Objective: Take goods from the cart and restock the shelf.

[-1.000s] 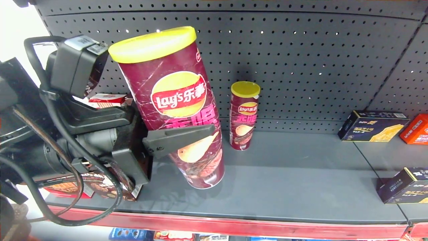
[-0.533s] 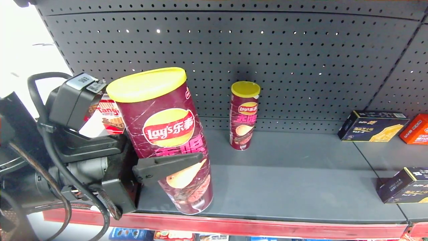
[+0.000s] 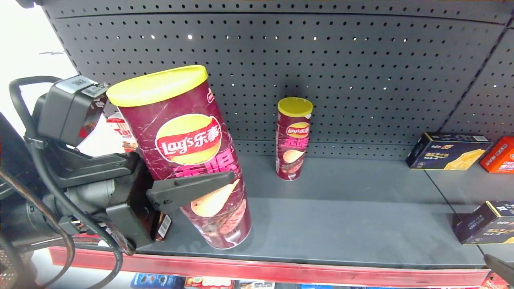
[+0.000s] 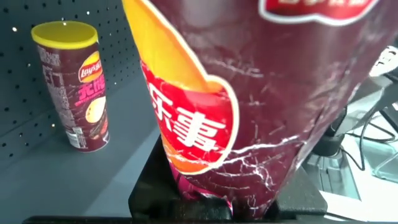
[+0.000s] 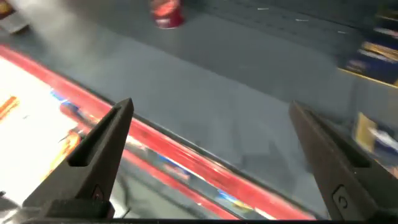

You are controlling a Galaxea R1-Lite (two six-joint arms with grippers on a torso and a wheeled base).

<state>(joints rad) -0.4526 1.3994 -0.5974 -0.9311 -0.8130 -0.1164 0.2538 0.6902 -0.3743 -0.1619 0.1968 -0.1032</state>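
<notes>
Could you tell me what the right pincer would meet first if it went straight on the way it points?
The right pincer would probably meet the grey shelf just past its red lip; depth is unclear.

A maroon chip can [image 3: 180,160] with a yellow lid is held tilted over the front of the grey shelf [image 3: 341,216], its top leaned to the left. Its base seems to touch the board, though that cannot be told for certain. A matching second can [image 3: 293,140] is stood upright at the shelf's back, well apart.
</notes>
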